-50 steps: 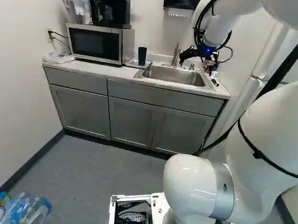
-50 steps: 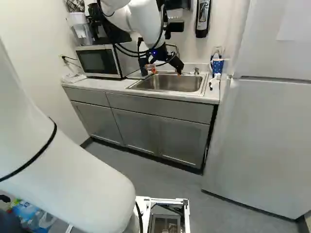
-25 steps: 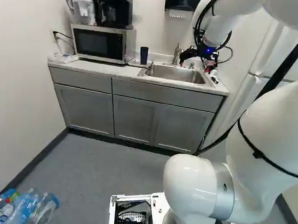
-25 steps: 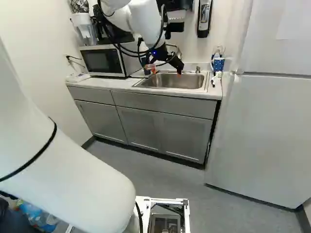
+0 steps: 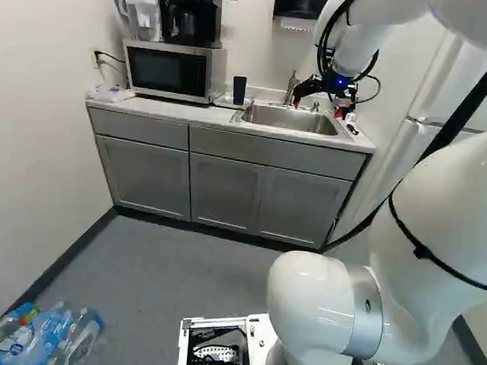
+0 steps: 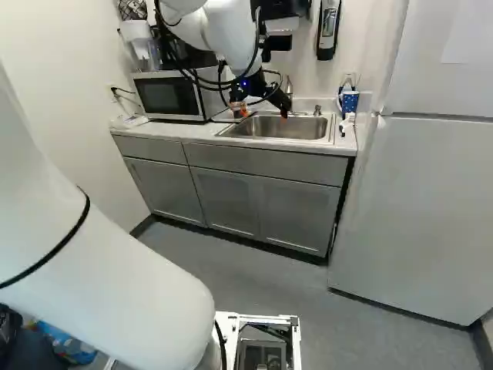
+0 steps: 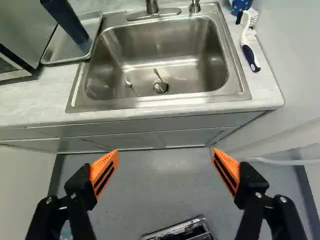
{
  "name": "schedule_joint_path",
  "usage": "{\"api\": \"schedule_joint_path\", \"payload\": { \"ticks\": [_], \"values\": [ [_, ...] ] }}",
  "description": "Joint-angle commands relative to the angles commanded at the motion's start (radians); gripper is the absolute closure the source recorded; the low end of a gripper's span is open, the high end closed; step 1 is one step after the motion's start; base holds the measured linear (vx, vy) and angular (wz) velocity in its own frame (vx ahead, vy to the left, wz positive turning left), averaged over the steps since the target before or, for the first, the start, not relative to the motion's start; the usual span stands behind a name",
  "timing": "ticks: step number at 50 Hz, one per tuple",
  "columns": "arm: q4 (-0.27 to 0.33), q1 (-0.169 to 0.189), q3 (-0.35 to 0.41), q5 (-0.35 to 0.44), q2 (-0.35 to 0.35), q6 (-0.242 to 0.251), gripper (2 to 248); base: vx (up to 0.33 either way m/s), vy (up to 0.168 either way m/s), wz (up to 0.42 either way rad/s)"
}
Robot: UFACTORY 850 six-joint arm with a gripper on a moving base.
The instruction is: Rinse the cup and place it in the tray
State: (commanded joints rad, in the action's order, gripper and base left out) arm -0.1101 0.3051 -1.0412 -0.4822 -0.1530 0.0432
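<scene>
The gripper hangs with its fingers spread wide, the sink ahead. Left of the sink, the dark cup stands in the tray.

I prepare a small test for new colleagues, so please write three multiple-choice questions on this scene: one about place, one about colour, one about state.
1. Where is the dark cup?
A) On the microwave
B) In the tray beside the sink
C) On the floor

2. What colour are the finger pads?
A) Green
B) White
C) Orange

3. How is the gripper?
A) Open
B) Shut on the cup
C) Shut on nothing

1: B, the wrist view shows the cup's lower end over the tray, and the left base view shows it upright.
2: C, both pads are orange with dark slots.
3: A, the fingers stand wide apart, holding nothing.
</scene>
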Motion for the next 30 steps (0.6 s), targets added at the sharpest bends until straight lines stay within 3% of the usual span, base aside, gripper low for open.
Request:
{"api": "schedule_joint_path", "payload": {
  "ticks": [30],
  "values": [
    [0.000, 0.000, 0.000, 0.000, 0.000, 0.000, 3, 0.000, 0.000, 0.000]
  ]
}}
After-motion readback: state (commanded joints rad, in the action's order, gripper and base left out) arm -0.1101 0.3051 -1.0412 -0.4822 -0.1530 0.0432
